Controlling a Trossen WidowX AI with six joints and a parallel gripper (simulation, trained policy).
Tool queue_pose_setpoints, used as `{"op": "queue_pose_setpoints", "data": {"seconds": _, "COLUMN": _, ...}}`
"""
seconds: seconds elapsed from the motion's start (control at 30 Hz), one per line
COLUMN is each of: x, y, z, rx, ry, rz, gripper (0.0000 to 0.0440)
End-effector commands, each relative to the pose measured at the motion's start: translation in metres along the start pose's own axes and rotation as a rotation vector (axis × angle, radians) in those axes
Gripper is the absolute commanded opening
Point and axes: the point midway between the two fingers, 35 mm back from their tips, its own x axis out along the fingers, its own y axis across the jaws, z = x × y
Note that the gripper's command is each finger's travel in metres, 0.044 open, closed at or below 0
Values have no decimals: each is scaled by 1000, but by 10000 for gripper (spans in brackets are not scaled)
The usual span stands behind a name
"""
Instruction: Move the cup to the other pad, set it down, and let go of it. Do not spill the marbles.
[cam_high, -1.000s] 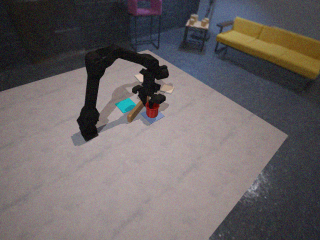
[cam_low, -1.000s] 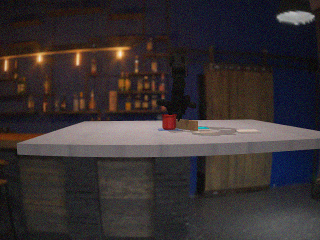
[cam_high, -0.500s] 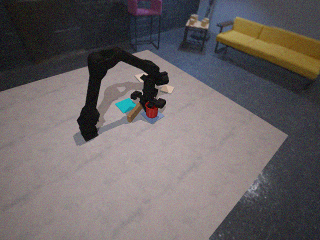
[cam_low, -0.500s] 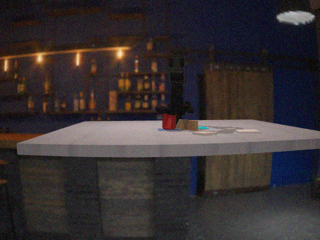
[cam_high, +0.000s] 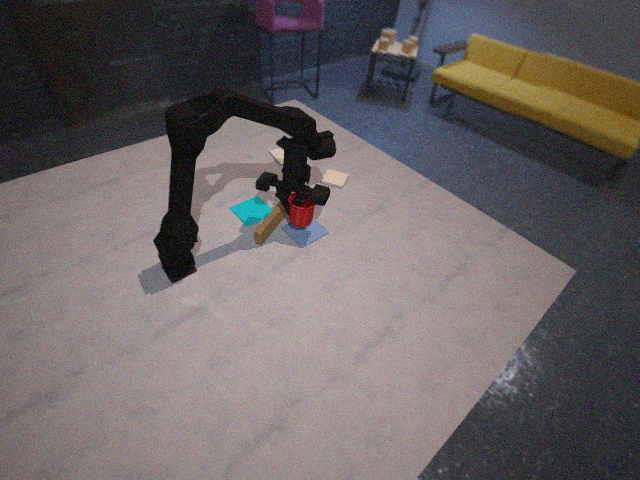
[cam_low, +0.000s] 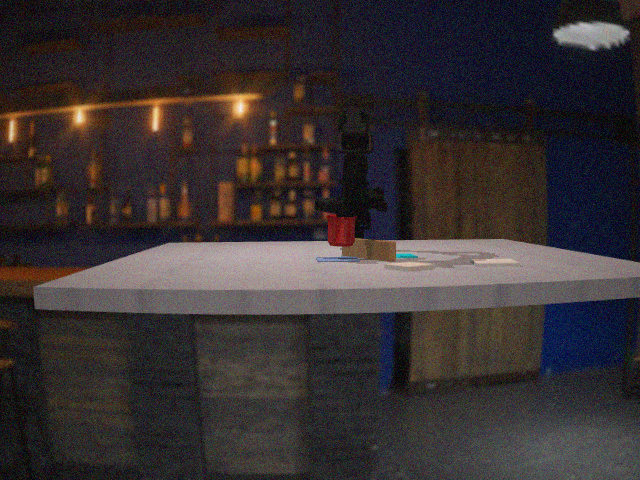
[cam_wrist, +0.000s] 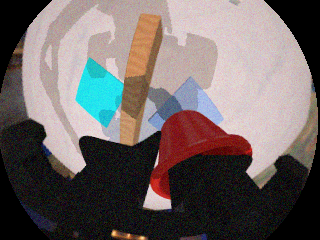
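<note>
The red cup hangs a little above the blue pad, nearly upright. My gripper points down and is shut on the cup's wall near the rim, with one finger reaching inside the cup and the other outside. The cyan pad lies bare on the other side of a wooden bar. The marbles are hidden from view; the fingers cover the cup's mouth.
The wooden bar stands on the table between the two pads, close beside the cup and fingers. Two cream tiles lie beyond the gripper, one to the right and one partly behind the arm.
</note>
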Motion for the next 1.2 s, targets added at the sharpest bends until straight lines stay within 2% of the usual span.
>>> {"op": "queue_pose_setpoints", "data": {"seconds": 0.0, "x": -13, "y": 6, "z": 1, "rx": -27, "ry": -21, "rz": -2, "gripper": 2}}
{"op": "queue_pose_setpoints", "data": {"seconds": 0.6, "x": -49, "y": 50, "z": 26, "rx": -112, "ry": -99, "rz": -47, "gripper": 2}}
{"op": "queue_pose_setpoints", "data": {"seconds": 1.17, "x": -52, "y": 103, "z": 51, "rx": -192, "ry": -168, "rz": -86, "gripper": 1}}
